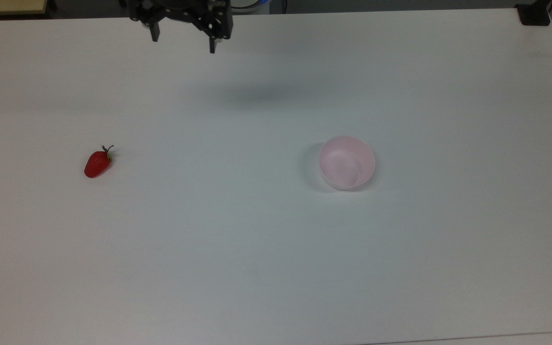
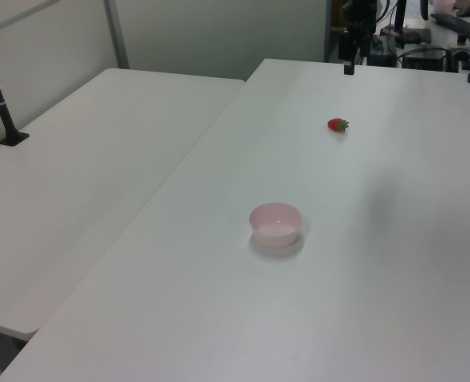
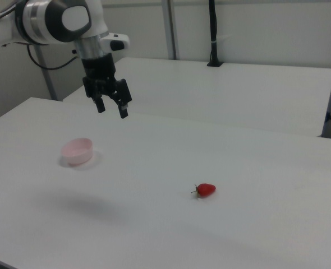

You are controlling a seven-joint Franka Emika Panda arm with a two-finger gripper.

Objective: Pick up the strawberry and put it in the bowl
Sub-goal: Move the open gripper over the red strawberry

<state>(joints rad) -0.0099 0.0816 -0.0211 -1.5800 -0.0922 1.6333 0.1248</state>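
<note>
While nothing is gripped, scene reads as follows, left to right in the top view:

strawberry [image 1: 97, 164]: lies on its side on the white bench [image 1: 266, 249], far over at the top view's left, stem end pointing up-right; red tip down-left. Untouched. In the left view it [image 2: 338, 125] sits toward the far end; in the right view it [image 3: 205, 190] lies right of centre, stem toward the right view's left.

pincer [image 1: 183, 42]: black, at the top view's upper edge, left of centre, above the bench's far side. Two fingers spread apart, nothing between them. In the right view it [image 3: 111, 109] hangs well above the bench surface, pointing down, on a white and grey arm [image 3: 53, 21]. Well apart from both strawberry and bowl.

shadow: soft dark patch on the bench below the pincer in the top view.

bowl [image 1: 347, 162]: pale pink, upright, right of centre in the top view, nothing inside. Well apart from the strawberry. In the right view it [image 3: 77, 151] stands at the left, below the pincer.

second bench [image 2: 84, 183]: white, alongside, at the left view's left.
</note>
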